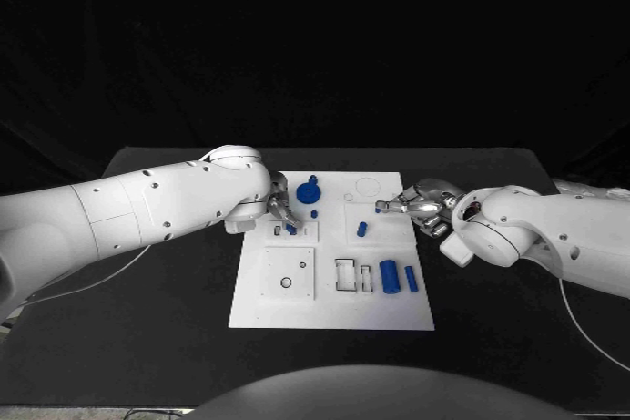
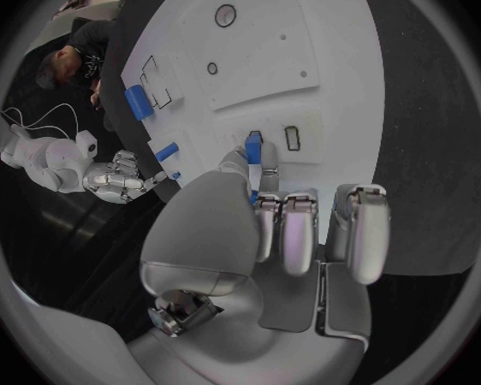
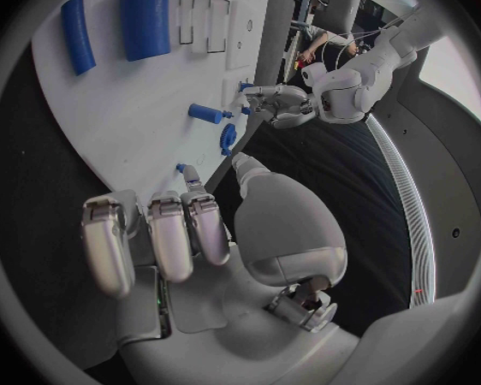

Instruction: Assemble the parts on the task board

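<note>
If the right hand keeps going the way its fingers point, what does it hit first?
Probably the left hand, across the board. The right hand, pinching a small blue part, points leftward; heights are unclear.

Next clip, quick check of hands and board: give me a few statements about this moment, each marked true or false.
1. The left hand pinches a small blue part at the task board. True.
2. The right hand lies flat on the bare table. False: it is at the board's right edge with a tiny blue part at its fingertips.
3. Two blue parts, a thick cylinder and a thinner bar, lie side by side on the board. True.
4. The board is black. False: it is white.
</note>
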Tool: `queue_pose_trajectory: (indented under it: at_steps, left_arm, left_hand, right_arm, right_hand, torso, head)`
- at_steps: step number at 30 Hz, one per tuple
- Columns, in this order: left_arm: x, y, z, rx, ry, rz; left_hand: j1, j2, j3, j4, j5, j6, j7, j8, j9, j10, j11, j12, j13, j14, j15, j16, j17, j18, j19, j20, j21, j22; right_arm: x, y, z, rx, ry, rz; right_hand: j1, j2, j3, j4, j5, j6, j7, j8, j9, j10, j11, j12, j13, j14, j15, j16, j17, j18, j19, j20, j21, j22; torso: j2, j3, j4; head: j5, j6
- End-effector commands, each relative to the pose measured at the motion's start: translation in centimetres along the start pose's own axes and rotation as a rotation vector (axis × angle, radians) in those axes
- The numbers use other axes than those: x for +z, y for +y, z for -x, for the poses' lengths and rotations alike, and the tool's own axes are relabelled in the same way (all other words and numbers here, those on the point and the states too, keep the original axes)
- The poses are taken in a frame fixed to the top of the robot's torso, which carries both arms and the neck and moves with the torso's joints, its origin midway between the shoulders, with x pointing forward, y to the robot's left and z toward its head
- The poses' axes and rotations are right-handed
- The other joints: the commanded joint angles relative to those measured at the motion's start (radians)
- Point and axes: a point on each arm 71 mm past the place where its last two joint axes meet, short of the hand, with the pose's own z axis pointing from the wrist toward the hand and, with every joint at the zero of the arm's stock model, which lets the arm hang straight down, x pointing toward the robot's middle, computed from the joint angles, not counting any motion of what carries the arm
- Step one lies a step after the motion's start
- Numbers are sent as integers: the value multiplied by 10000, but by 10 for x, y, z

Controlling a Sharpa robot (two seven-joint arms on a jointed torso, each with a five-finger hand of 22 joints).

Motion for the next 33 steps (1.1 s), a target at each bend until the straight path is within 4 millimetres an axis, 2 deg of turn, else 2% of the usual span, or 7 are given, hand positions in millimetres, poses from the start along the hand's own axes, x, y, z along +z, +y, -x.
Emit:
queue_pose_trajectory:
  at_steps: [1, 6, 22, 33]
  left_arm:
    - [0, -3, 0, 69, 19, -70]
    - [0, -4, 0, 80, 23, -103]
    - [1, -5, -1, 74, 191, -155]
    - [1, -4, -1, 128, 336, -152]
  left_hand:
    - [82, -1, 76, -21, 24, 111, -65, 32, 69, 1090, -72, -16, 2608, 1041, -81, 26, 2635, -75, 1053, -61, 24, 2634]
    - [79, 3, 87, -16, 23, 109, -63, 27, 69, 1090, -70, -16, 2608, 1041, -81, 26, 2635, -75, 1053, -60, 24, 2634]
    - [-110, -42, 130, 17, -25, 90, -22, -23, 82, 1090, -31, -16, 2608, 1041, -68, 26, 2635, -75, 1053, -54, 24, 2634]
    - [-112, -40, 142, 8, -30, 95, -26, -24, 85, 1090, -31, -16, 2608, 1041, -68, 26, 2635, -75, 1053, -52, 24, 2634]
  right_arm:
    - [0, 0, -1, -107, 100, 48]
    - [0, 1, -2, -112, 109, 49]
    - [0, 0, -2, -114, 129, 24]
    - [0, 1, -3, -118, 139, 28]
  right_hand:
    - [9, 62, -69, 10, 59, -64, 83, 55, 9, 1067, 83, 39, 2631, 1042, 66, 41, 2630, -143, 1030, 84, 45, 2634]
    - [9, 62, -69, 10, 59, -64, 83, 55, 9, 1067, 83, 39, 2631, 1042, 66, 41, 2630, -143, 1030, 84, 45, 2634]
    - [17, 67, -72, 7, 65, -64, 90, 65, 13, 1067, 89, 39, 2631, 1042, 73, 41, 2630, -143, 1030, 91, 45, 2634]
    - [17, 67, -72, 7, 65, -64, 90, 65, 13, 1067, 89, 39, 2631, 1042, 73, 41, 2630, -143, 1030, 91, 45, 2634]
  torso:
    - [-2, 0, 12]
    - [-3, -1, -11]
    - [-1, 4, 19]
    - [-7, 1, 7]
  head:
    - [12, 60]
    - [19, 35]
    - [-8, -9]
    - [20, -19]
